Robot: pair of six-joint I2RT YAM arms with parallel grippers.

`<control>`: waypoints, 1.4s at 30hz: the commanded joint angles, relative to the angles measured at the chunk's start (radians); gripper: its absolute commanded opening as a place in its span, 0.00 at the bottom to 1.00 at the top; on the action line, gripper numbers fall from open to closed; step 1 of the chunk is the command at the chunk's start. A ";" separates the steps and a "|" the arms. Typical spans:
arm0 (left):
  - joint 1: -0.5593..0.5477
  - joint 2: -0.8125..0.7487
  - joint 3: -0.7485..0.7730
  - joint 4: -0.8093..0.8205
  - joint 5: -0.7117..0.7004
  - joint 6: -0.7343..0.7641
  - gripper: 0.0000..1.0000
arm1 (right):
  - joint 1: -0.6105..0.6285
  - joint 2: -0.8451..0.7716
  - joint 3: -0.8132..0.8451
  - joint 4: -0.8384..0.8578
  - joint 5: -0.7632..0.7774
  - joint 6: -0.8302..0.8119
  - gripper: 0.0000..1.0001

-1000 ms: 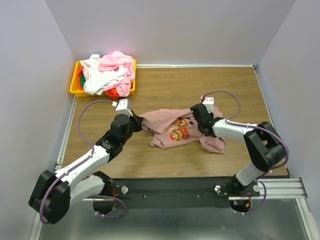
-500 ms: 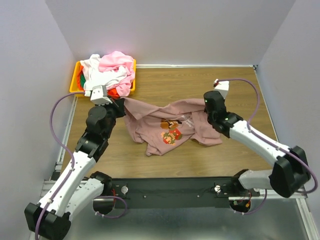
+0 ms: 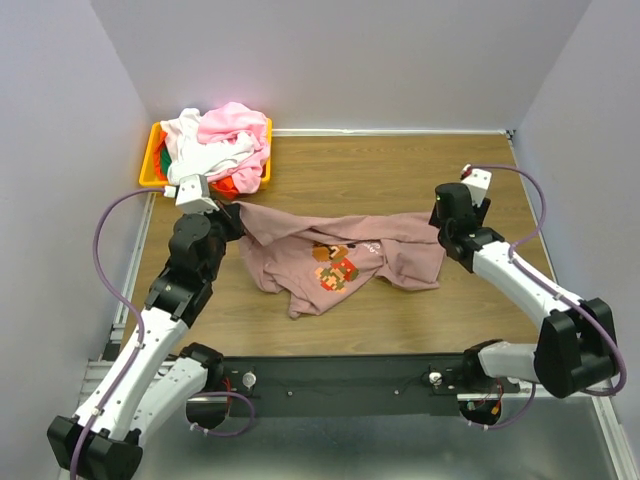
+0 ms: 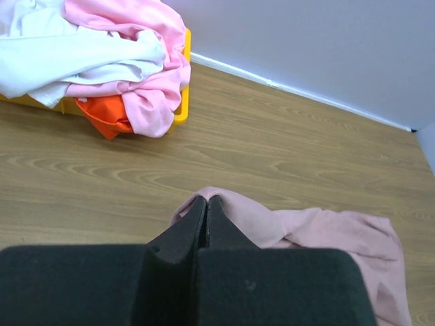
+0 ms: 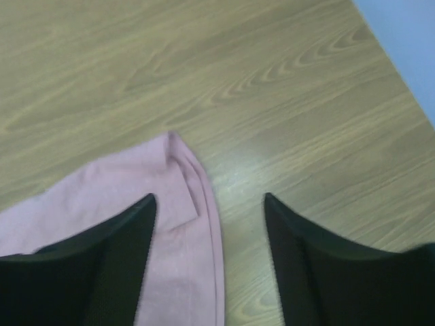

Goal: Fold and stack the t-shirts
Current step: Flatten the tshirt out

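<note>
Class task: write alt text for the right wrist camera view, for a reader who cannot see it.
The right gripper hangs open over a wooden table, its two black fingers spread at the bottom of the frame. A corner of a mauve-pink t-shirt lies on the wood between them, ungripped.

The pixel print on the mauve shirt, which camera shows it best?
Top external view: the pixel print shows plainly on the mauve shirt. The left wrist sees only plain cloth in the shut left gripper; the right wrist only a plain corner under the open right gripper.
</note>
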 commanded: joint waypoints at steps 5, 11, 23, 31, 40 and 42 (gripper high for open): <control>0.007 0.059 -0.009 0.006 0.062 0.017 0.00 | -0.002 0.041 -0.050 -0.027 -0.237 0.054 0.78; 0.007 0.050 -0.012 0.014 0.059 0.023 0.00 | -0.008 0.140 -0.090 -0.024 -0.287 0.100 0.75; 0.007 0.048 -0.022 0.020 0.068 0.022 0.00 | -0.100 0.261 -0.067 0.054 -0.423 0.057 0.63; 0.007 0.050 -0.025 0.023 0.073 0.020 0.00 | -0.151 0.307 -0.047 0.108 -0.495 0.027 0.60; 0.007 0.056 -0.028 0.025 0.076 0.019 0.00 | -0.162 0.329 -0.023 0.149 -0.509 0.001 0.58; 0.007 0.057 -0.028 0.025 0.078 0.019 0.00 | -0.165 0.340 -0.009 0.149 -0.515 -0.004 0.58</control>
